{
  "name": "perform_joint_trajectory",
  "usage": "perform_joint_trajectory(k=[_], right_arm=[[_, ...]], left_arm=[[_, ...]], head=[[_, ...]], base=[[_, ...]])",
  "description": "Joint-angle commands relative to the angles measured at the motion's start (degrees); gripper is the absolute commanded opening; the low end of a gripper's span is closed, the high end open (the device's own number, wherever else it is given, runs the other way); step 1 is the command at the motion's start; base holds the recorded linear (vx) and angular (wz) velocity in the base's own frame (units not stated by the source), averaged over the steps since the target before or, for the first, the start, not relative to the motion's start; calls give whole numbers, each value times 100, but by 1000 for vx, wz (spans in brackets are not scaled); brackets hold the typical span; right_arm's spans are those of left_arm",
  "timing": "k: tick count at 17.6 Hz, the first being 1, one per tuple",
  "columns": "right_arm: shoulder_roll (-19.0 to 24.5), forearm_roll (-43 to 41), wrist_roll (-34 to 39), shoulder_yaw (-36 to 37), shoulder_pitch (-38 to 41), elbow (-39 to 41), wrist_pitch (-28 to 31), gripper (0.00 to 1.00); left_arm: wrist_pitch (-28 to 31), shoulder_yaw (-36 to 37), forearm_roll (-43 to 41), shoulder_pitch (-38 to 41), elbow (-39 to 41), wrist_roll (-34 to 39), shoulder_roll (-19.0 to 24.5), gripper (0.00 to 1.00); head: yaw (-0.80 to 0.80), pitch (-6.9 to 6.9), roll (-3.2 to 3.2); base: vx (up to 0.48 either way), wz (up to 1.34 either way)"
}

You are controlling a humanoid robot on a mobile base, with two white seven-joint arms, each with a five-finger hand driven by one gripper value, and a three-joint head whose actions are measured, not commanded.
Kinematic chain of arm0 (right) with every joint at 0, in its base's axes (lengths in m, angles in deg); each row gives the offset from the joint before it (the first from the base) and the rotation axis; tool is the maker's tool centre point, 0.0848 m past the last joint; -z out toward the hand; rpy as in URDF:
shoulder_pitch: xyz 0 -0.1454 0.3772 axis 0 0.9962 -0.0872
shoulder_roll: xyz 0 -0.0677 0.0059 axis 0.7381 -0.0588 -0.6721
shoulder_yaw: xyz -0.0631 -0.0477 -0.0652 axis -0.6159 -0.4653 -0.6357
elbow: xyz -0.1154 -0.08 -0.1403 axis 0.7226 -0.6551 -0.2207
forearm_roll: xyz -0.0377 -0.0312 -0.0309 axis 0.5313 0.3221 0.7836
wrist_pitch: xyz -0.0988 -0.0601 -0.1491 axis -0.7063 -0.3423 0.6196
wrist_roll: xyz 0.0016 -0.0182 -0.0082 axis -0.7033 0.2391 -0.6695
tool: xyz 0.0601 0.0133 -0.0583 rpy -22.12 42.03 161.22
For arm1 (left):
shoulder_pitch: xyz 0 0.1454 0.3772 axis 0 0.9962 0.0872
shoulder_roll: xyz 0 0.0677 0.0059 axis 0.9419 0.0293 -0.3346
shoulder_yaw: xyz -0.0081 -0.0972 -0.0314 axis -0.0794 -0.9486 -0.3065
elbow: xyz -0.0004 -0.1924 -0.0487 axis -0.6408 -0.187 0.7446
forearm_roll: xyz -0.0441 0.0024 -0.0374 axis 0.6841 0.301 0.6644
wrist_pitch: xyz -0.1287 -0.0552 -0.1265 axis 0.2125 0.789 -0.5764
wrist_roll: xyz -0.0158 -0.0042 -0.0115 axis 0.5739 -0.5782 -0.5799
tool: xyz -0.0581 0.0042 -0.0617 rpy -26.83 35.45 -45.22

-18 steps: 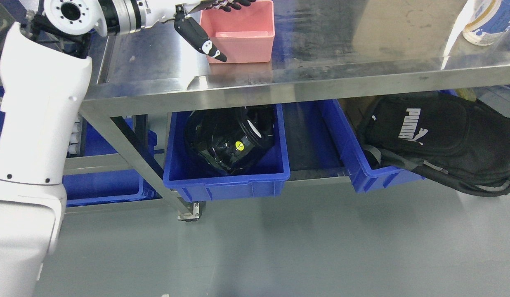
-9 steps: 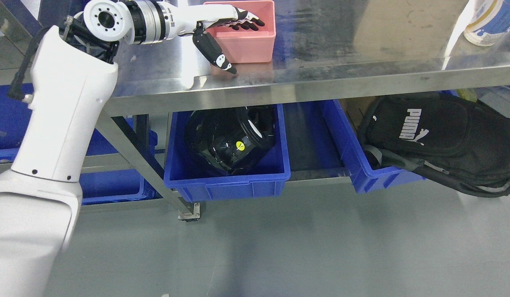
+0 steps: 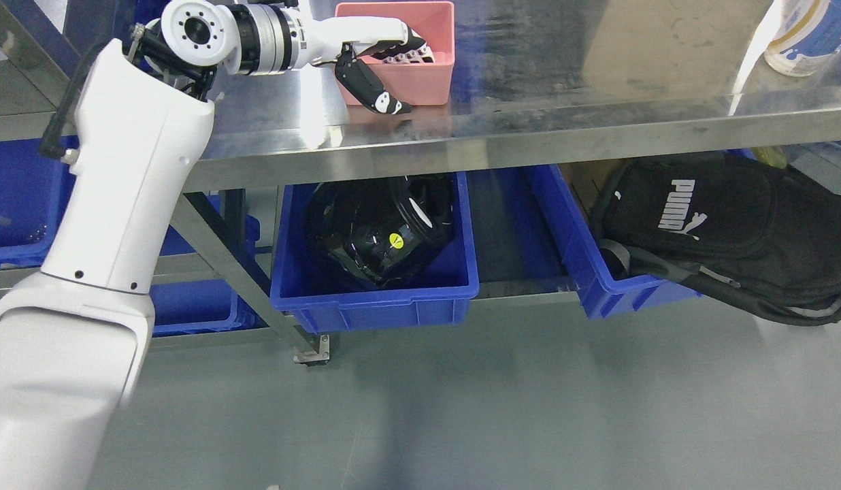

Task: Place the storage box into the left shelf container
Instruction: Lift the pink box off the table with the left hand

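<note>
A pink storage box [image 3: 431,85] stands on the steel table top [image 3: 529,122], at the back left. My left hand [image 3: 403,78] has reached it from the left. Its fingers [image 3: 410,54] curl over the near wall into the box, and the black thumb [image 3: 373,92] lies against the outside of that wall, so the hand is shut on the wall. Under the table, at the lower left, sits a blue shelf bin [image 3: 196,309], partly hidden by my arm and the table leg. My right arm does not show.
A blue bin [image 3: 373,306] below the table holds a shiny black object [image 3: 380,231]. Another blue bin [image 3: 597,286] to the right carries a black backpack [image 3: 720,218]. A white bottle [image 3: 801,34] stands at the table's far right. Grey floor lies in front.
My left arm has swung right and slightly forward. The fingers, stretched out over the box half a second ago, have curled down into it, and the thumb has come against its wall.
</note>
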Motion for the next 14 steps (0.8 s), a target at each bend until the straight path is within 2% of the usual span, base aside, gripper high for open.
perform_joint_trajectory(k=[1, 3, 7, 9, 10, 12, 14], right_arm=[[-100, -9, 6, 18, -35, 100, -4, 100], [-100, -9, 6, 18, -35, 100, -4, 100], [-100, -9, 7, 18, -35, 100, -4, 100], [-100, -9, 7, 18, -35, 100, -4, 100], [-100, -9, -2, 18, -35, 100, -4, 100], [-100, -9, 6, 18, -35, 100, -4, 100], [-100, -9, 6, 18, -35, 100, -4, 100]], left_arm=[[-475, -994, -8, 190, -323, -143, -447, 6], [-704, -1453, -8, 234, -270, -143, -745, 0], [-837, -2638, 10, 419, 107, -3, -761, 0], [-1116, -2939, 106, 611, 501, 243, -761, 0], [-1344, -3166, 507, 656, 677, 252, -761, 0], [-1434, -3273, 1525, 823, 723, 305, -761, 0], [-1478, -3484, 1837, 1033, 1020, 689, -761, 0]], head=[[0, 0, 0], [0, 0, 0], [0, 0, 0], [0, 0, 0], [0, 0, 0], [0, 0, 0], [0, 0, 0]], base=[[0, 0], [0, 0], [1, 21], [1, -25], [0, -33], [0, 0], [0, 0]])
